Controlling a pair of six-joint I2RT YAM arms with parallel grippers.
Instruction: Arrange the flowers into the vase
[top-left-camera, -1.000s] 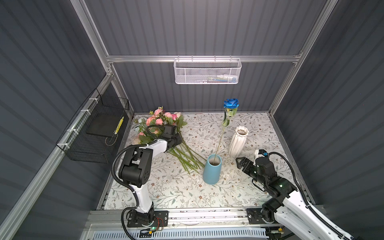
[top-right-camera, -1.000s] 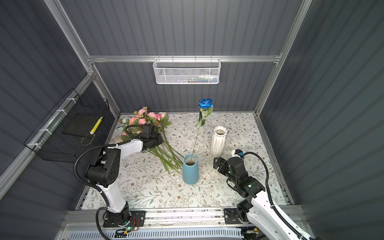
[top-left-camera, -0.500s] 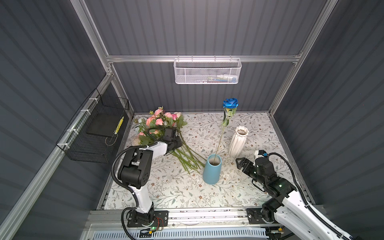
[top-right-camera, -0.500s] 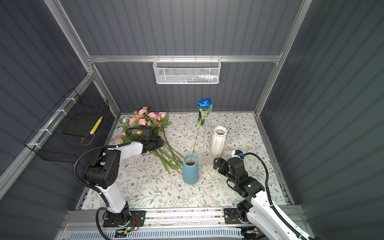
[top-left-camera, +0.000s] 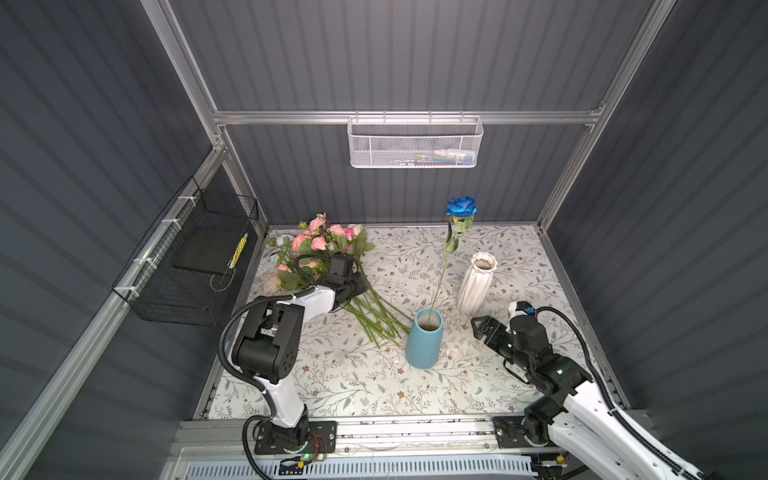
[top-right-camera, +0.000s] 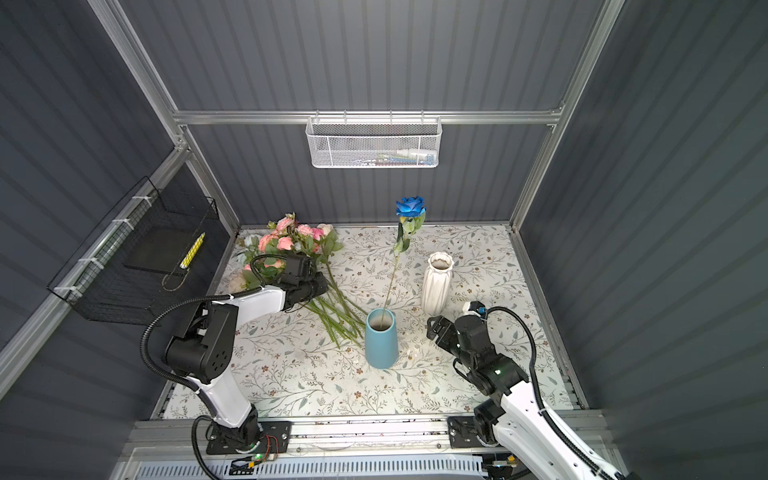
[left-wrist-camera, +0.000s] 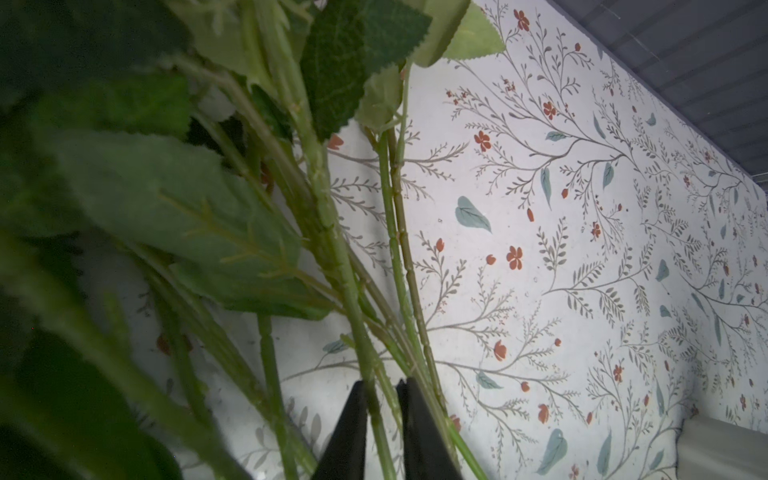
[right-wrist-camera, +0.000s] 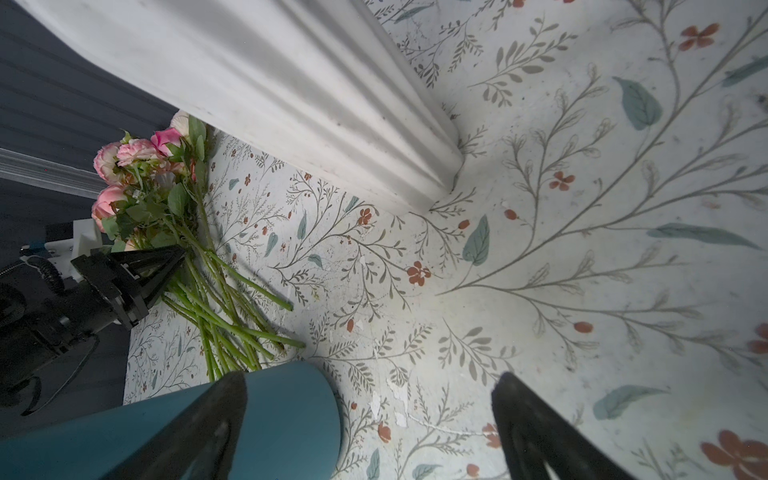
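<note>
Pink and peach flowers (top-left-camera: 318, 243) lie in a bunch at the left rear of the floral table cover (top-left-camera: 353, 374). Their blooms point toward the back wall and their stems (top-left-camera: 374, 316) fan out toward the blue vase (top-left-camera: 423, 347). The left gripper (top-left-camera: 360, 286) is down on the bunch just below the leaves. In the left wrist view its black fingers (left-wrist-camera: 349, 432) stand almost together, still closing around a green stem (left-wrist-camera: 376, 415) between them. A single deep blue rose (top-left-camera: 461, 205) already stands in the blue vase, leaning toward the back wall. A white ribbed vase (top-left-camera: 476, 284) stands just behind and to the right of it. The right gripper (top-left-camera: 481, 328) sits low near the blue vase, in front of the white one. Its jaws are spread wide and hold nothing.
</note>
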